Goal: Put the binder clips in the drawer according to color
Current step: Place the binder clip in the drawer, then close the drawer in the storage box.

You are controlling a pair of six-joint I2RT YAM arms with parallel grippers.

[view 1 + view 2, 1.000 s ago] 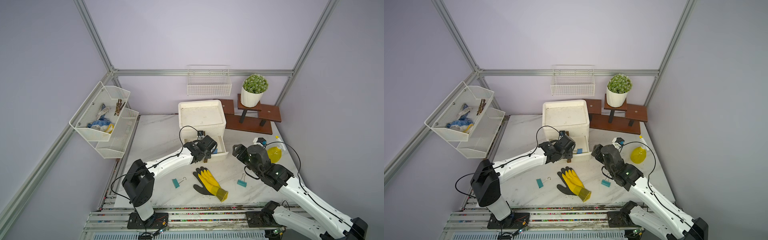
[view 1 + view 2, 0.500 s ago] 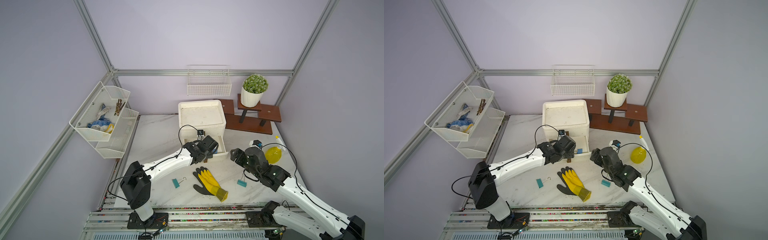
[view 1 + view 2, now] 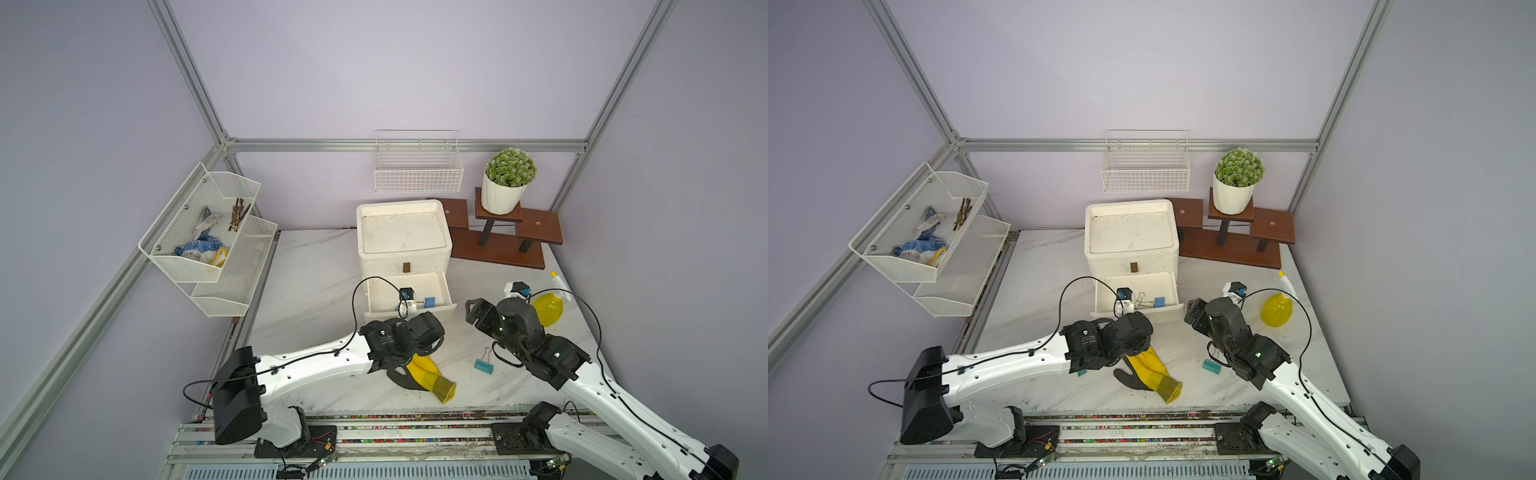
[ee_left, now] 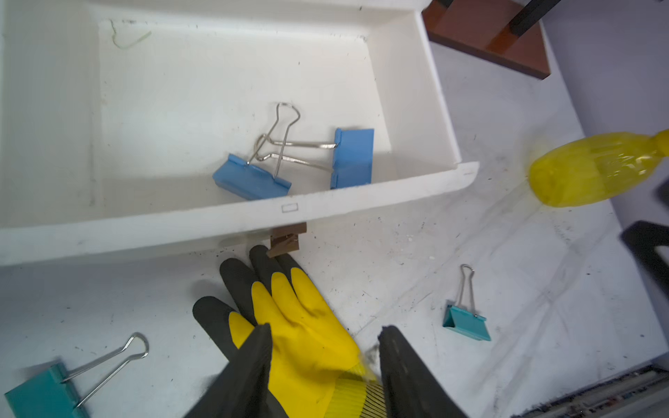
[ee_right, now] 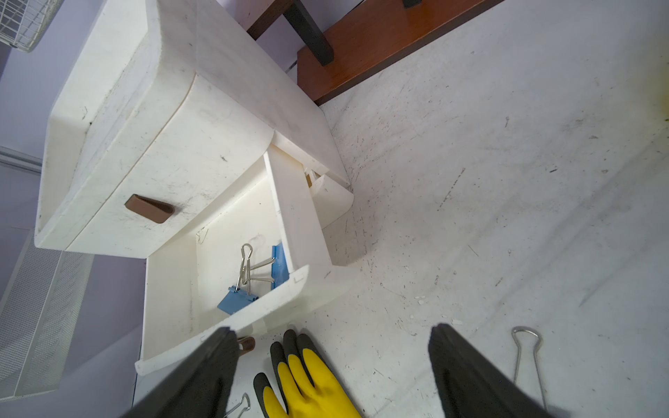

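The white drawer (image 3: 402,239) unit stands at the back, its middle drawer (image 4: 231,220) pulled out. Two blue binder clips (image 4: 251,178) (image 4: 353,157) lie inside it, one also showing in a top view (image 3: 1159,302). One teal binder clip (image 3: 484,366) (image 4: 467,325) rests on the table right of the glove. Another teal clip (image 4: 38,395) lies left of the glove, mostly under my left arm (image 3: 1081,372). My left gripper (image 4: 322,343) (image 3: 417,334) hovers open over the glove, holding nothing. My right gripper (image 5: 333,347) (image 3: 473,311) stands open wide beside the drawer's front corner.
A yellow-and-black glove (image 3: 428,376) lies in front of the drawer. A yellow bottle (image 3: 546,311) stands at the right. A wooden stand (image 3: 498,249) with a potted plant (image 3: 509,183) sits at the back right. Wire baskets (image 3: 417,170) (image 3: 208,237) hang on the walls.
My left gripper has drawn back from over the open drawer towards the table's front and now hangs over the glove. My right gripper has stayed almost in place.
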